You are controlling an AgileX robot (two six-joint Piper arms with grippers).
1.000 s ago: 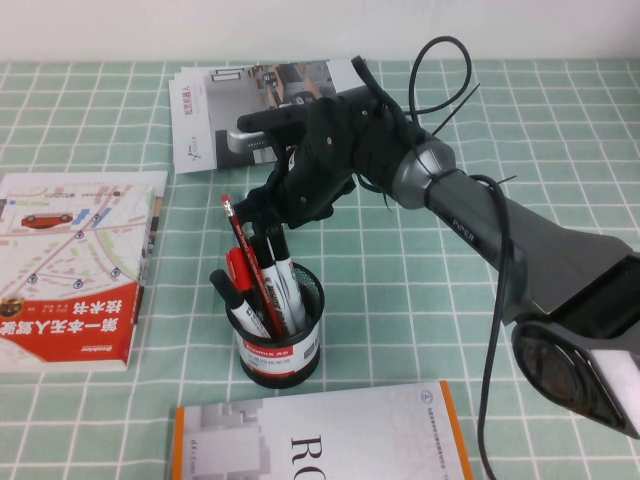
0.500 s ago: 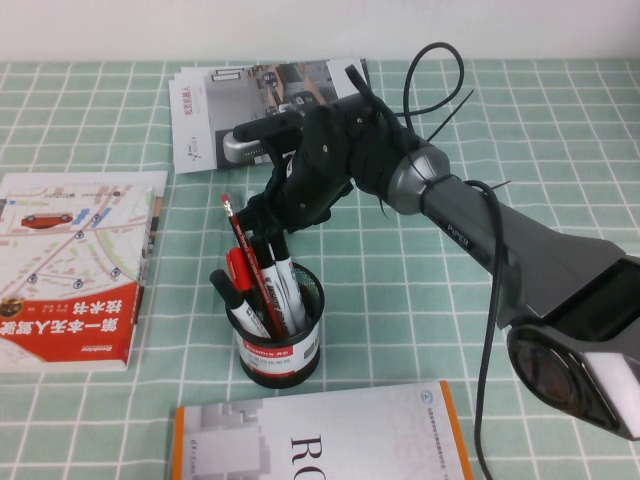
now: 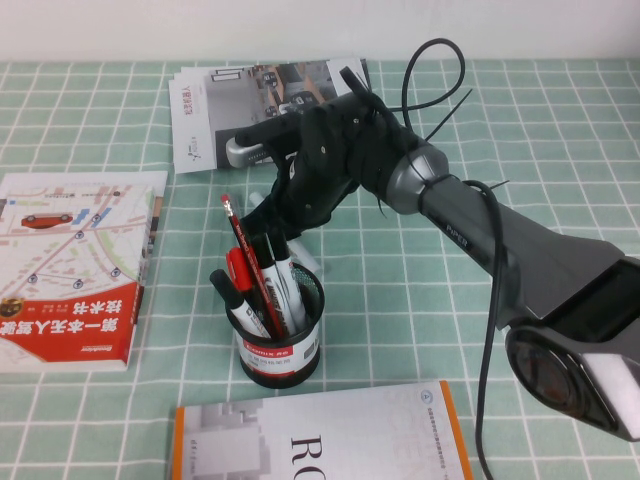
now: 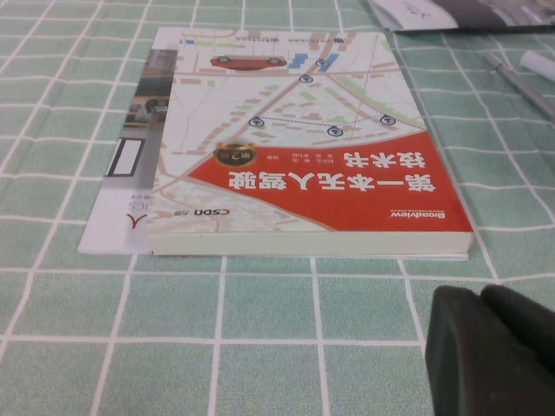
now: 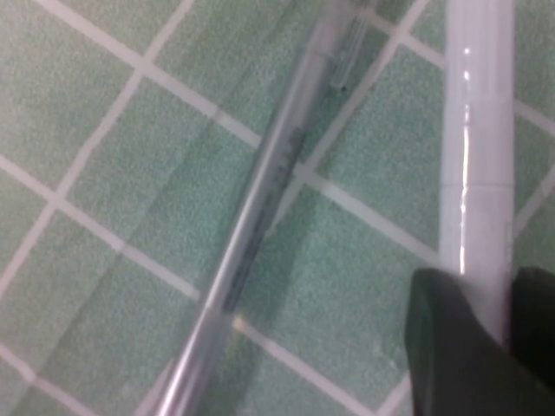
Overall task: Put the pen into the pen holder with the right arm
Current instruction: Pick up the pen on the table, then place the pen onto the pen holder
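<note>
Now right gripper (image 5: 486,334) low behind pen holder (image 3: 279,335) — my fingers pinching pen (image 5: 475,147) on bench for lift; left gripper (image 4: 494,351) parked, shut.

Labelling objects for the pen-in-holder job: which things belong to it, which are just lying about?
Job: pen gripped by the right gripper on the table; black mesh pen holder.
Lying about: thin grey pen; red pencil and black-capped markers in the holder; map-cover book, left gripper parked shut beside it; brochure; orange-edged book.
</note>
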